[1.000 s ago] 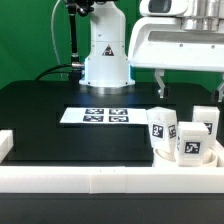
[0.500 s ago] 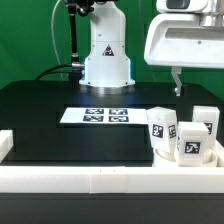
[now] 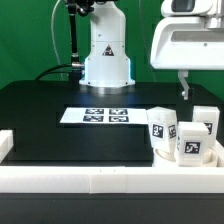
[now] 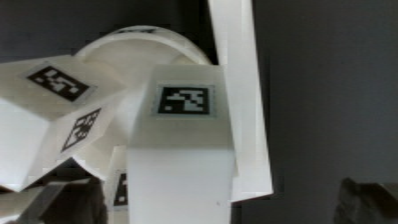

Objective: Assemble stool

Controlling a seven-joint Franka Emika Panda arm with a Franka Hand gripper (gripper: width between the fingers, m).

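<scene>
Three white blocky legs with black-and-white tags stand bunched at the exterior view's right front: one (image 3: 162,126), one (image 3: 194,146) and one behind (image 3: 205,117). The round seat (image 4: 139,48) shows in the wrist view behind a tagged leg (image 4: 183,130); in the exterior view the legs mostly hide it. My gripper (image 3: 205,90) hangs well above the legs, one finger (image 3: 183,85) showing. In the wrist view the gripper (image 4: 199,208) is open and holds nothing, with dark fingertips (image 4: 36,205) far apart on either side of the leg below.
The marker board (image 3: 98,116) lies on the black table in front of the robot base (image 3: 106,55). A long white border rail (image 3: 80,178) runs along the front, with a short piece at the exterior view's left (image 3: 5,143). A rail (image 4: 231,50) also runs beside the seat.
The gripper has moved toward the exterior view's right. The legs and seat have not moved.
</scene>
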